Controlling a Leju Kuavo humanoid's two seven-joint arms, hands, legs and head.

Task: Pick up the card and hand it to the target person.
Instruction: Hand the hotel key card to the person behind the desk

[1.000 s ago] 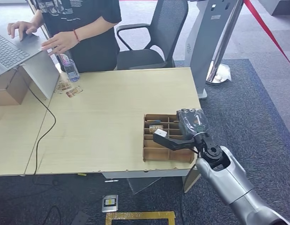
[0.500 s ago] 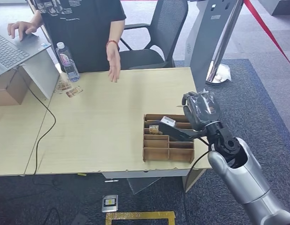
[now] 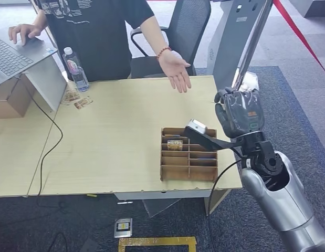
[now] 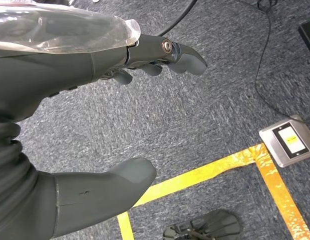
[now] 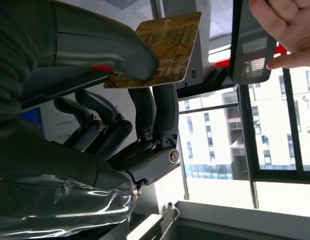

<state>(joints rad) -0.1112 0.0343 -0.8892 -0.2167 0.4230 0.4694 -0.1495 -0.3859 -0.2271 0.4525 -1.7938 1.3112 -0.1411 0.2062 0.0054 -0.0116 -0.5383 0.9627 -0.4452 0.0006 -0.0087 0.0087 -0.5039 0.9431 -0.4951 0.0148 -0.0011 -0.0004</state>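
One card: a gold patterned card (image 5: 165, 47) is being pinched between the thumb and fingers of the right hand (image 3: 239, 113), and is sitting raised above the far right corner of the cardboard organizer (image 3: 188, 155).
Right hand: it is gripping the card near one edge, leaving most of the card sticking out past the thumb (image 5: 107, 42); the darker fingers (image 5: 155, 112) are curling behind it.
Person's hand: an open palm (image 3: 176, 67) is reaching out over the far edge of the table (image 3: 113, 136), beyond the card and well apart from it.
Left hand: the left hand (image 4: 107, 120) is hanging over grey carpet with yellow tape lines (image 4: 206, 172), fingers apart and holding nothing.
Around the card: the organizer is lying nearer and to the left, with another small card (image 3: 174, 143) in one of its far compartments.
Standing nearby: a black office chair (image 3: 176, 39) is sitting behind the table by the person.
Open room: bare tabletop is stretching between the organizer and the open palm.
Far left: a water bottle (image 3: 75, 68), a laptop (image 3: 14, 55) and a black cable (image 3: 48, 142) are sitting well apart from the card.
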